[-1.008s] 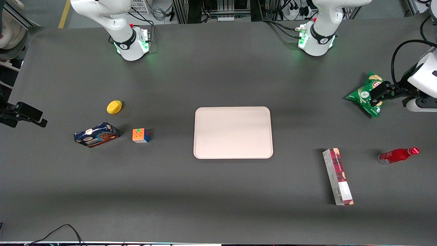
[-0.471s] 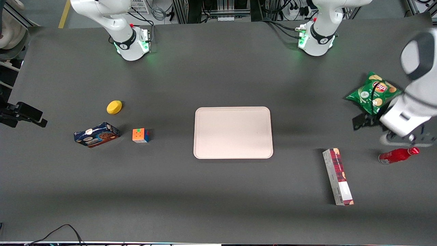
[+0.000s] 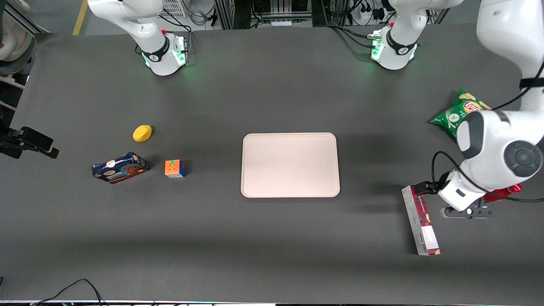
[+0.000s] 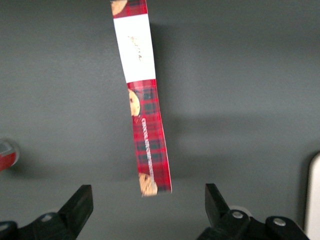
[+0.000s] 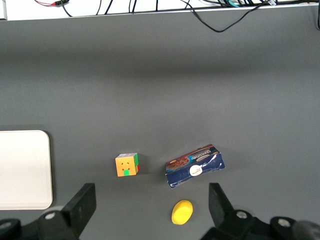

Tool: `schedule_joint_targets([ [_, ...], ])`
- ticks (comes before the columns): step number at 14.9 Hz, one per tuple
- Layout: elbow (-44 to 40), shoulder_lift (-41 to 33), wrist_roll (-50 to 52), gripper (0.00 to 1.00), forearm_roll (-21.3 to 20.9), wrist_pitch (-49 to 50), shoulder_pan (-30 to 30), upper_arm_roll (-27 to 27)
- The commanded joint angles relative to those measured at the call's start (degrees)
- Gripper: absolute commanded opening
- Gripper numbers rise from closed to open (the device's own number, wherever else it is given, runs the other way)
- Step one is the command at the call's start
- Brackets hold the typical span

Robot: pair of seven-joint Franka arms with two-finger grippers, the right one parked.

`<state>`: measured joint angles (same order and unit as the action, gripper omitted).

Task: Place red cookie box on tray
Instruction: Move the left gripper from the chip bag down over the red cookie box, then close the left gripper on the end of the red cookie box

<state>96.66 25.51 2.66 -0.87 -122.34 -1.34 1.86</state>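
Dark grey table [image 3: 272, 238]. Gripper [image 4: 149, 205] above it, fingers spread wide, empty, just beside one red cookie box [image 3: 420, 219] lying flat. One tray [image 3: 290, 165] mid-table, bare, well apart. One red bottle [image 3: 499, 193], one chip bag [image 3: 457, 114] near arm.

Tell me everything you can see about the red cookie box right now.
The red cookie box is a long, slim carton, dark red plaid with white and grey panels and small cookie pictures. It looks like cardboard, closed and undented. It lies flat on the dark table, toward the working arm's end, apart from the tray. The open gripper hovers above one end, not touching it.
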Motion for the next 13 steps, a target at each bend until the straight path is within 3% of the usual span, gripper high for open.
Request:
schedule_joint_targets([
  [1, -1.30, 5.94, 1.12, 1.00, 1.13, -6.75, -0.68, -0.63],
  [6, -1.38, 11.92, 0.94, 1.00, 4.30, -14.68, -0.42, -0.63],
  [12, -3.58, 14.30, 0.59, 1.00, 4.74, -15.30, -0.41, -2.47],
  [13, -4.19, 14.56, 0.59, 0.94, 4.83, -14.95, -0.41, -2.47],
])
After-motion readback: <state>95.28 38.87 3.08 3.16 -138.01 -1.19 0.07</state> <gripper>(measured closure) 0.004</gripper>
